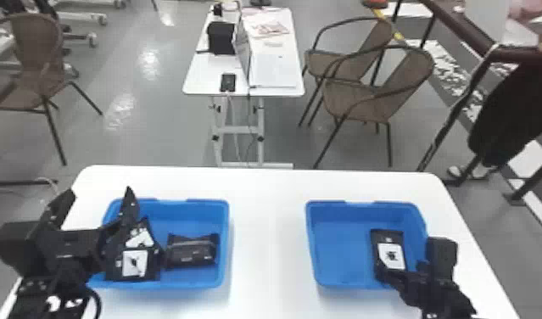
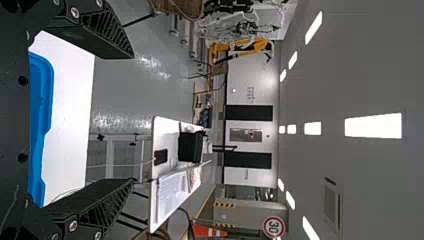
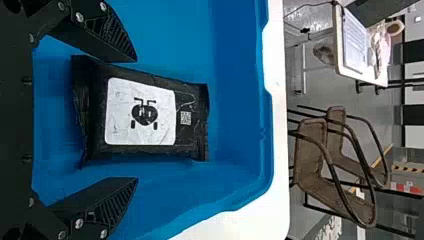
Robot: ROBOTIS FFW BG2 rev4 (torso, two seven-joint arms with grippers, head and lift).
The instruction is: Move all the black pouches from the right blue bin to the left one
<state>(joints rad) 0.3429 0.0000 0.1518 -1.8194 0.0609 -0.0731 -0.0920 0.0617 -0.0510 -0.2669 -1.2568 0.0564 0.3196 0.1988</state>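
Two blue bins stood apart on the white table (image 1: 267, 237), and beyond its far edge were a smaller table (image 1: 199, 85) bearing a black box (image 1: 222, 38), and brown chairs (image 1: 363, 104). The left arm covered part of the left bin (image 1: 206, 203), where black pouches with white labels (image 1: 135, 263) overlapped beside a plain dark pouch (image 1: 191, 251). The right arm hid the near right corner of the right bin (image 1: 325, 212). In there, one labelled black pouch (image 1: 392, 250) lay face up near the right side. The left pincer (image 1: 101, 191) was over the left bin's outer side, spread wide with nothing in its grasp. The right pincer (image 1: 402, 265) was at the pouch's near end, also wide open; its wrist view showed the pouch across the gap, unclasped.
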